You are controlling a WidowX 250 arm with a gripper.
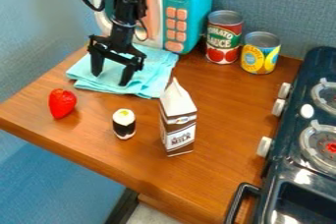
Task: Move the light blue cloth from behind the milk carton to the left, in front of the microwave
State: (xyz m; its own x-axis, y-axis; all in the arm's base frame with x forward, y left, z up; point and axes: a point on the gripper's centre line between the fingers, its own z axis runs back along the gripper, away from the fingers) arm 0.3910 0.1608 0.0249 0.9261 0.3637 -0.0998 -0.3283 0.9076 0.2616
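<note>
Hanging wide open and empty at the blue cloth point(156, 67) on the bench point(226, 115), near the toy microwave point(190, 4), the end effector point(111, 73) seems between grabs, and pinching cloth would need low tips squeezed together.

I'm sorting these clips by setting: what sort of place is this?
Probably a toy kitchen set up on a table, judging by the teal microwave, the stove and the milk carton.

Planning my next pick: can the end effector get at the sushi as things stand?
Probably yes: the end effector hangs open over the blue cloth, and nothing stands between it and the sushi.
</note>
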